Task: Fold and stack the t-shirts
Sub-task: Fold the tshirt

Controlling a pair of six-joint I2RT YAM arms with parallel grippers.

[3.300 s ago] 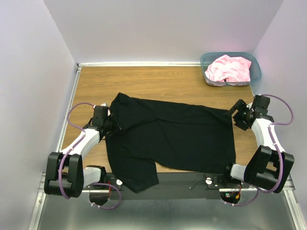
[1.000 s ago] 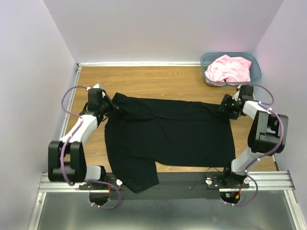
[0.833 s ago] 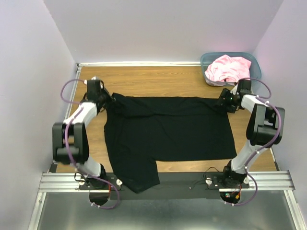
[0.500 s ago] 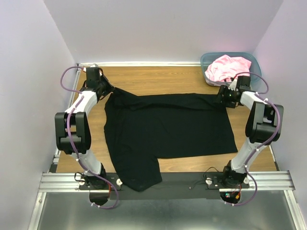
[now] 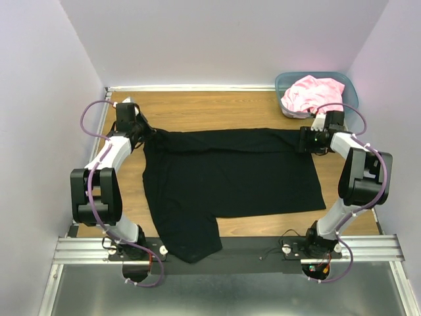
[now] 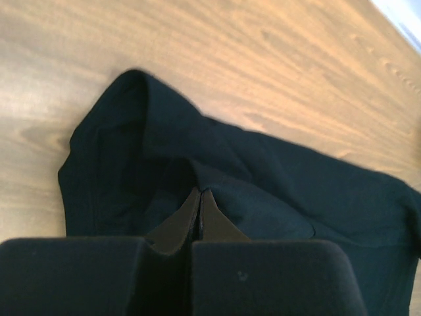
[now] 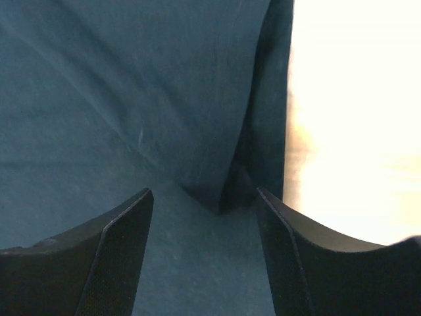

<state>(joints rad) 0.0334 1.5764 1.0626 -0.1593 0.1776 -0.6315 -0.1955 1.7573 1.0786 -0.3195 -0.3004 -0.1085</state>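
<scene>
The large black t-shirt [image 5: 230, 174] lies spread flat on the wooden table [image 5: 210, 112]. Its far edge runs straight between my two grippers. My left gripper [image 5: 143, 135] is at the shirt's far left corner. In the left wrist view it [image 6: 199, 193] is shut on a fold of the black cloth [image 6: 296, 191]. My right gripper [image 5: 304, 139] is at the far right corner. In the right wrist view it [image 7: 204, 197] is open with black cloth [image 7: 131, 99] lying between its fingers [image 7: 125, 250]. The pink t-shirt [image 5: 316, 93] lies crumpled in the bin.
The teal plastic bin [image 5: 352, 99] stands at the far right corner by the walls. A lower part of the black shirt [image 5: 191, 240] hangs over the table's near edge onto the metal rail [image 5: 263, 247]. Bare wood shows beyond the shirt's far edge.
Both arms have reached toward the back of the table, dragging the black shirt's far edge back and pulling it straight. In the last half second both grippers kept moving.
</scene>
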